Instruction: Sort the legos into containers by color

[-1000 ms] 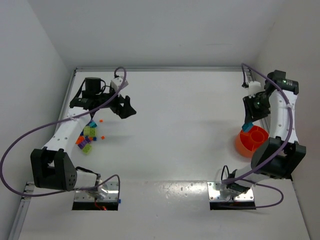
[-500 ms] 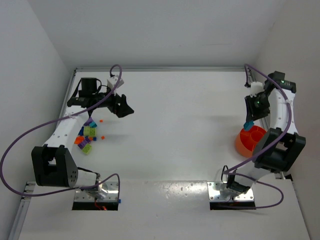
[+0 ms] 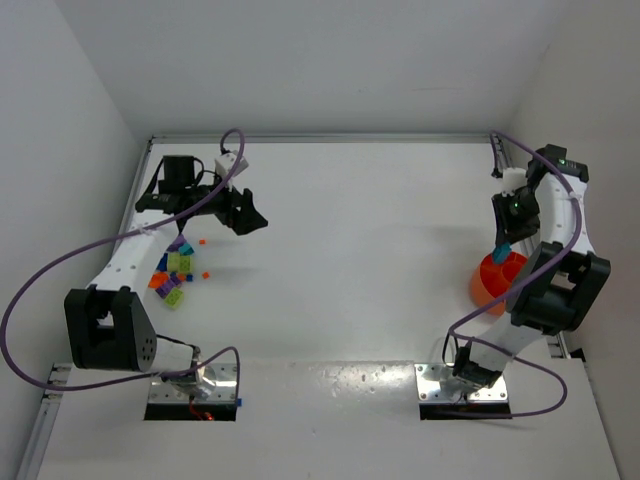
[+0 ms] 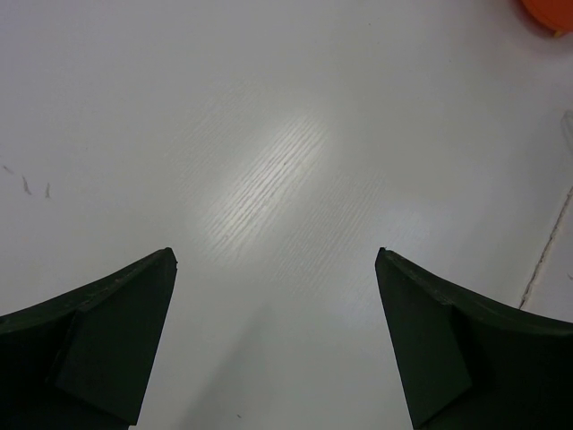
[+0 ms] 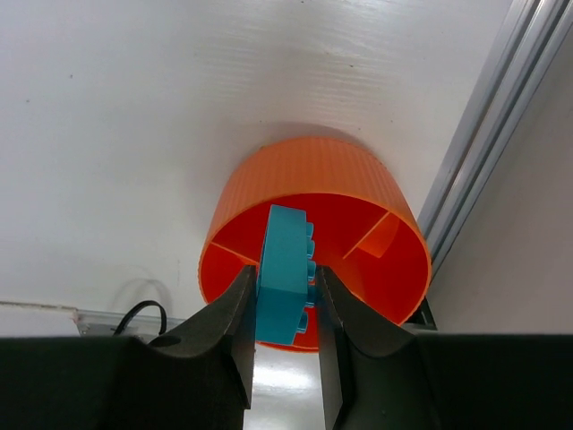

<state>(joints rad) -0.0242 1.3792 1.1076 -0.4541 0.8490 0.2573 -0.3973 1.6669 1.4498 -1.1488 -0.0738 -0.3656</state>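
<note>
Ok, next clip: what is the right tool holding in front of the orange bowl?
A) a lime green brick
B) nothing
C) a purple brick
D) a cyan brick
D: in the right wrist view the right tool is shut on a cyan brick, with the orange bowl lying just beyond it.

Worktop [image 3: 360, 260] middle bare, wide passage. Brick pile [image 3: 172, 272] crowds left edge beside left arm [image 3: 125, 262]. Bowl [image 3: 487, 285] sits just beside right-edge rail [image 5: 483, 116]; right arm [image 3: 575, 220] and clamped cyan brick [image 5: 285, 269] hang over it, blocking the top.
</note>
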